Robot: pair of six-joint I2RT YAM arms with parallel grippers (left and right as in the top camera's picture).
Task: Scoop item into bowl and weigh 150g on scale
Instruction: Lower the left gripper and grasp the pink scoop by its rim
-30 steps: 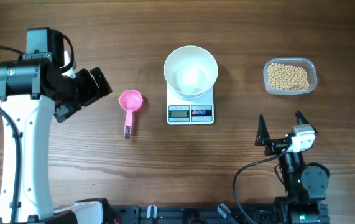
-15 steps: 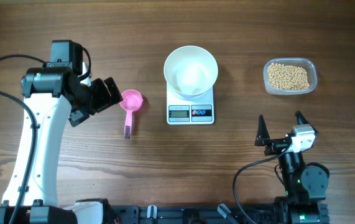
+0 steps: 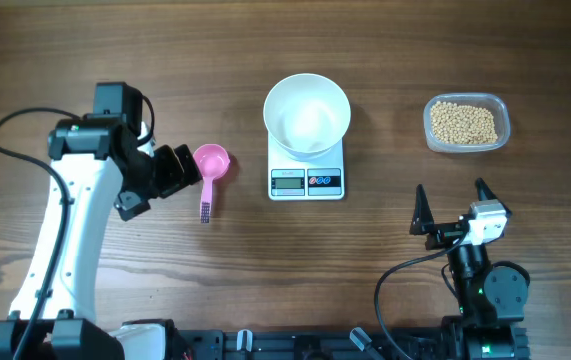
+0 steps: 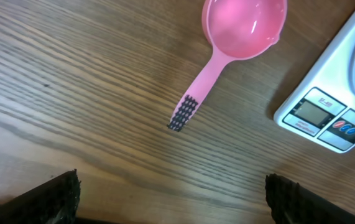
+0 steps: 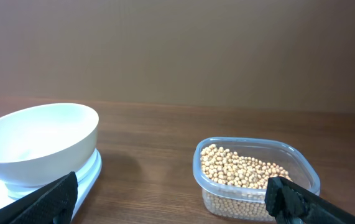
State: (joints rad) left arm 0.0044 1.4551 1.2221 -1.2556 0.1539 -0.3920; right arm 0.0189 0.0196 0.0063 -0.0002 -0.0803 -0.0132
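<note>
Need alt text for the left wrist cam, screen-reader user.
A pink scoop lies empty on the wooden table, its bowl toward the top and its dark-tipped handle pointing down-left. The front corner of the white scale, with display and buttons, shows at the right edge. The left end effector hangs above, open and holding nothing.

I see my left arm point(image 3: 65, 230) lowered toward the counter point(image 3: 365, 60). The left claw point(image 3: 178, 170) is now just beside the pink scoop point(image 3: 209, 165), where before it was well apart.
</note>
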